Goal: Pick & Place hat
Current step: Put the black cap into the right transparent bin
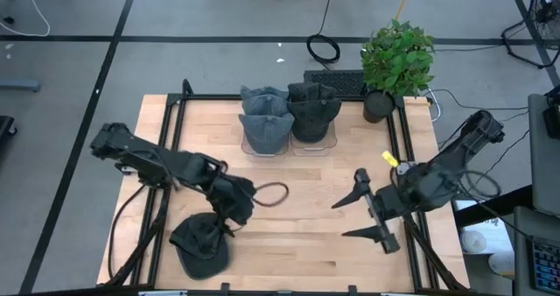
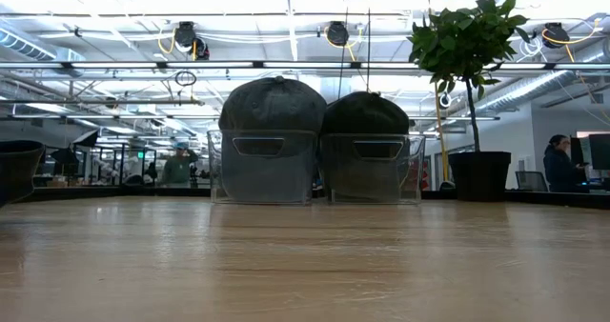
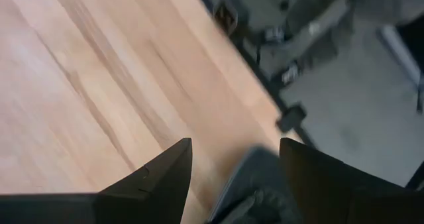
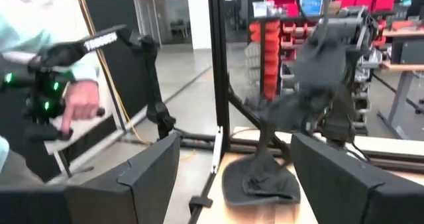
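Dark left hand [image 1: 229,215] open over hat [image 1: 199,245].

Dark grey hat [image 1: 203,243], blue-grey caps [image 1: 265,121], pale wooden table [image 1: 306,235].

i see two dark, near-black jointed arms of blocky links. the left arm [image 1: 149,160] carries a thin looped cable [image 1: 273,193] beside its wrist. the right arm [image 1: 455,156] bears a small yellow tag [image 1: 389,158] near its wrist. each ends in two flat, tapering, matte black fingers [image 1: 357,187]; the left gripper's fingers [image 3: 159,181] have angular, faceted edges.
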You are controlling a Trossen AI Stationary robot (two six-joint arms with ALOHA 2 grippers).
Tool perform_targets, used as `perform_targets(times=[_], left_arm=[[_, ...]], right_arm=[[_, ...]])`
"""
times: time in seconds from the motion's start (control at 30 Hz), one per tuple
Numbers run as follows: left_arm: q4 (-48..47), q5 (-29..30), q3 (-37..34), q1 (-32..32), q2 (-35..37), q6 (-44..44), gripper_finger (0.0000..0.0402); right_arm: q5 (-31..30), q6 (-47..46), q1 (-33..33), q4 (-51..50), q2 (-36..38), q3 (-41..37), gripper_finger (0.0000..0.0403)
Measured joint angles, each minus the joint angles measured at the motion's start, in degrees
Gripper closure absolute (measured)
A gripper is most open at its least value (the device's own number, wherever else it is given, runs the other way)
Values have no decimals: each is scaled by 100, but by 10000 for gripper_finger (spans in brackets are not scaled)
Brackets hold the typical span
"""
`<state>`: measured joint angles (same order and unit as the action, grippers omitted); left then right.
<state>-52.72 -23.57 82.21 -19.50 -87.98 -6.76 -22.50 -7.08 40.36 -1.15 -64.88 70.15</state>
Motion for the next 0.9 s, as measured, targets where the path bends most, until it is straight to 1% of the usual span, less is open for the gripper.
perform_targets(times=[0.13, 0.23, 0.3, 0.43, 0.6, 0.83, 0.9], left_arm=[[-270, 93, 0, -189, -481, -381, 163], [-462, 258, -2, -317, -834, -782, 163], [-538, 284, -1, -397, -1078, -1032, 163], [-638, 263, 0, -528, -1553, -1173, 163], [-991, 111, 0, -722, -2115, -1536, 163], [-1068, 112, 0, -907, -2549, -1790, 163], [-1063, 111, -5, -919, -2651, -1892, 163]], right_arm=[[2, 71, 0, 1386, 2, -797, 124], [4, 270, 0, 2155, 2, -1214, 124], [6, 352, 0, 2466, 2, -1369, 124], [20, 391, 14, 2618, 15, -1460, 124], [26, 572, 28, 2668, 36, -1460, 124], [31, 696, 30, 2663, 117, -1460, 124], [124, 775, 30, 2667, 131, -1460, 124]])
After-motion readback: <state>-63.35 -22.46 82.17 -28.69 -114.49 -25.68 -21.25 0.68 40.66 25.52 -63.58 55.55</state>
